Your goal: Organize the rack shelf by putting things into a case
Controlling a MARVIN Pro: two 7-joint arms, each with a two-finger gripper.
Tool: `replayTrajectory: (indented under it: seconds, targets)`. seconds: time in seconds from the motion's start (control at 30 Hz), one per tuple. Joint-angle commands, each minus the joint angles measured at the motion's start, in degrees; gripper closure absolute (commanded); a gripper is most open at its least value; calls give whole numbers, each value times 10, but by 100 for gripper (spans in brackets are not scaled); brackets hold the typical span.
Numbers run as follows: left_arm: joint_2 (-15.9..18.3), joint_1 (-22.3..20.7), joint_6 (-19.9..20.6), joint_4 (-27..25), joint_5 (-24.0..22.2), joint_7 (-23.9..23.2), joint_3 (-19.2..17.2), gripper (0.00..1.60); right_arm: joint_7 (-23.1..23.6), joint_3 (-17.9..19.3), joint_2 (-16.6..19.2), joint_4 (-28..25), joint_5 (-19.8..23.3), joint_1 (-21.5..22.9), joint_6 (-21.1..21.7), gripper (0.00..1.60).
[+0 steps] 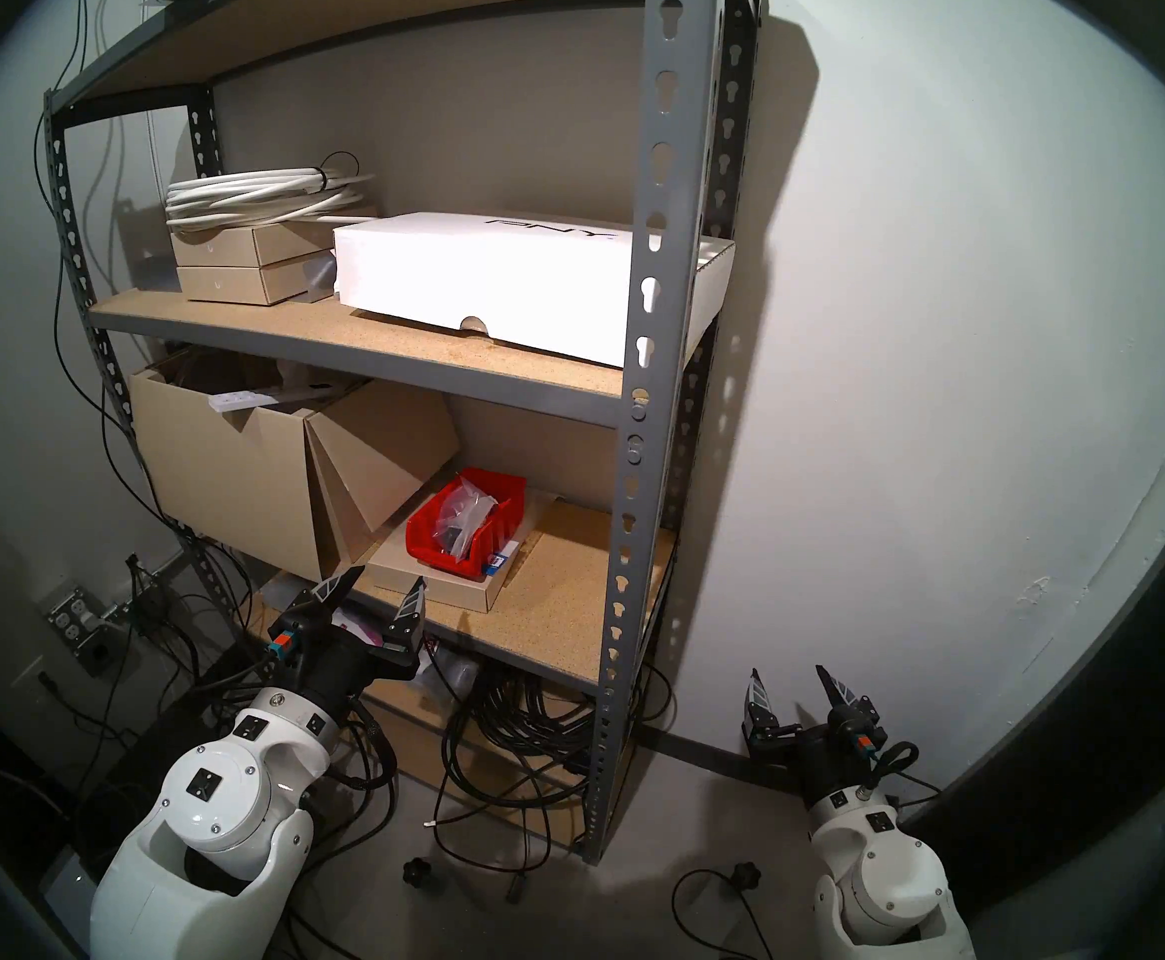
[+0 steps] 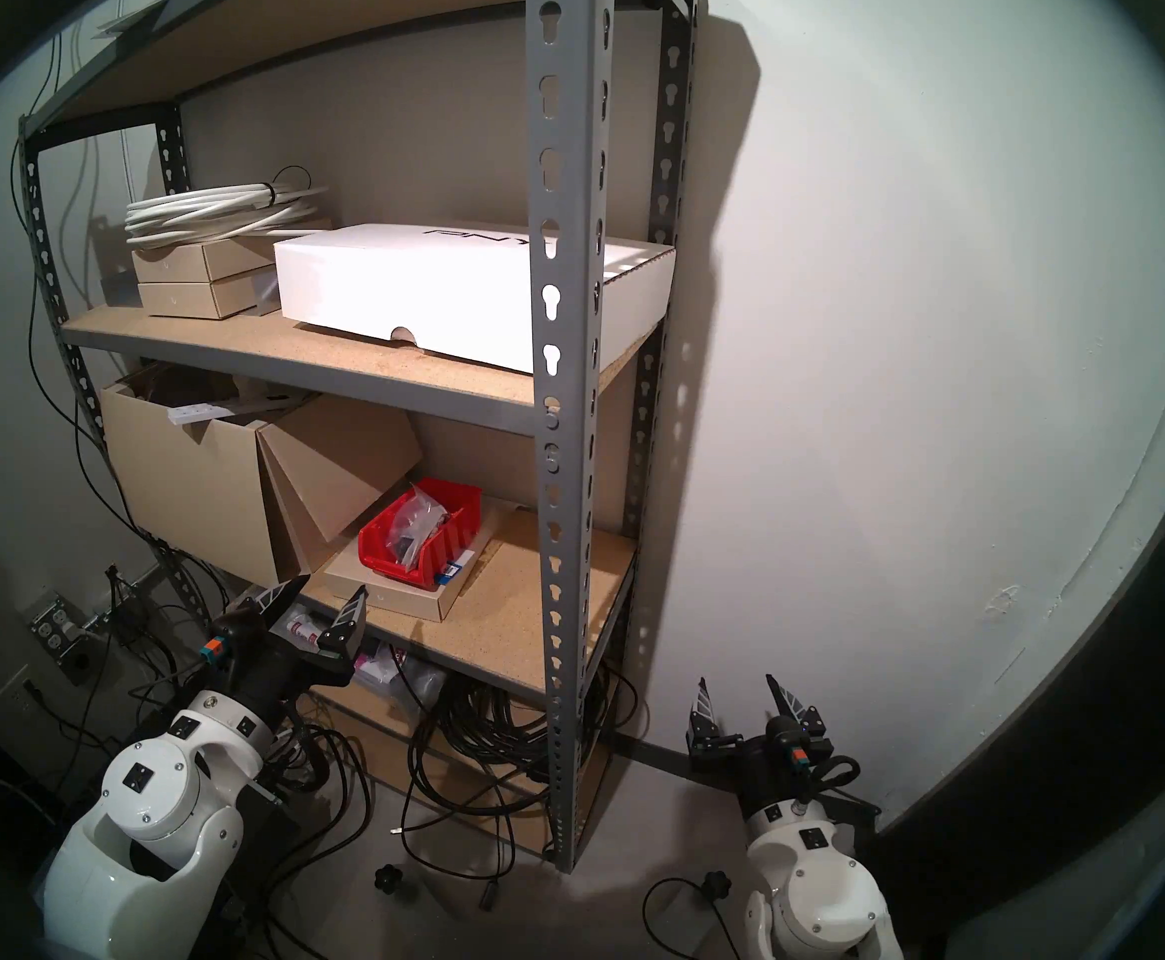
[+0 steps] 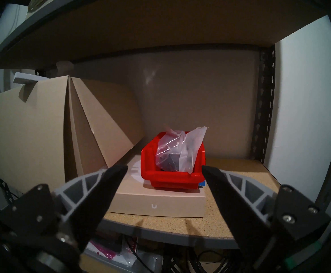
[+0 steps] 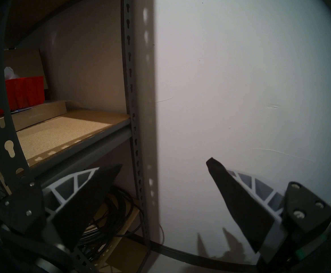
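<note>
Red bin sits on the rack shelf, on top of a flat tan box, not on the board itself. Clear plastic bag of small dark and silvery parts lies inside the bin, its crumpled top rising above the rim. In the left wrist view the bag fills most of the bin, one loose flap sticking up toward 1 o'clock.

Large brown cardboard box stands on the same shelf at the bin's 9 o'clock, one flap leaning out toward the bin.

Left gripper hangs level at the shelf's front edge, at about 7 o'clock of the bin in the head view. Jaws spread wide, nothing between them; both fingers are clear of the bin and the tan box. From its wrist camera the gripper frames the bin between the two fingertips.

Right gripper sits outside the rack, at 4 o'clock of the bin, well apart, facing bare white wall. Jaws parted, empty. Its wrist view catches the bin at 9 o'clock behind the front upright.

Shelf above: white box, two small stacked tan boxes with a coil of white cable on top. Below the task shelf: tangle of black cables.
</note>
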Motion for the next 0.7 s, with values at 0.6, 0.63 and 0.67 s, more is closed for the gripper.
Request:
replayTrajectory:
  seconds: [0.6, 0.63, 0.67]
  targets:
    - [-10, 1, -9, -15, 2, -12, -7, 14, 0, 0, 0, -13, 0, 1, -1, 0]
    - [-10, 1, -9, -15, 2, -12, -7, 14, 0, 0, 0, -13, 0, 1, -1, 0]
    - [-11, 1, -9, -15, 3, -12, -7, 14, 0, 0, 0, -13, 0, 1, -1, 0]
